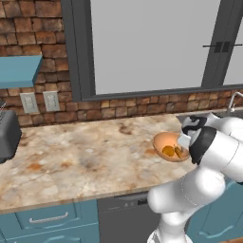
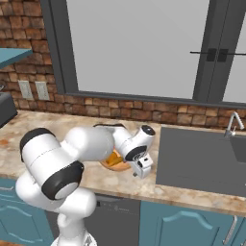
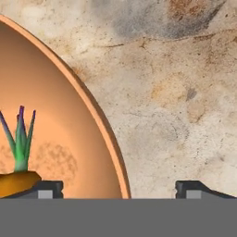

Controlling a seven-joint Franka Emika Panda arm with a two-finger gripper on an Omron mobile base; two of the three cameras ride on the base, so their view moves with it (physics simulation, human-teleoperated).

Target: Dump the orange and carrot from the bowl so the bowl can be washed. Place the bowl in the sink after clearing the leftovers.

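Observation:
The orange-tan bowl (image 1: 163, 140) sits on the counter about midway between its front and back edges, with the orange (image 1: 168, 151) and the carrot (image 1: 178, 152) inside. My gripper (image 1: 184, 141) hangs over the bowl's right side, jaws open. In the hand view the bowl's rim (image 3: 99, 121) runs between the two fingertips (image 3: 45, 189), one inside the bowl and one over bare counter. The carrot (image 3: 16, 181) with its green top lies by the inner fingertip. From the right base view the arm covers most of the bowl (image 2: 114, 161), and the gripper (image 2: 142, 170) points down beside it. The sink (image 2: 202, 156) lies just to the right.
A silver faucet (image 2: 232, 123) stands at the sink's back right. A dark toaster (image 1: 7, 135) sits at the counter's far left under a blue shelf (image 1: 19, 70). A brick wall and window frame close off the back. Speckled counter (image 1: 85, 152) stretches left of the bowl.

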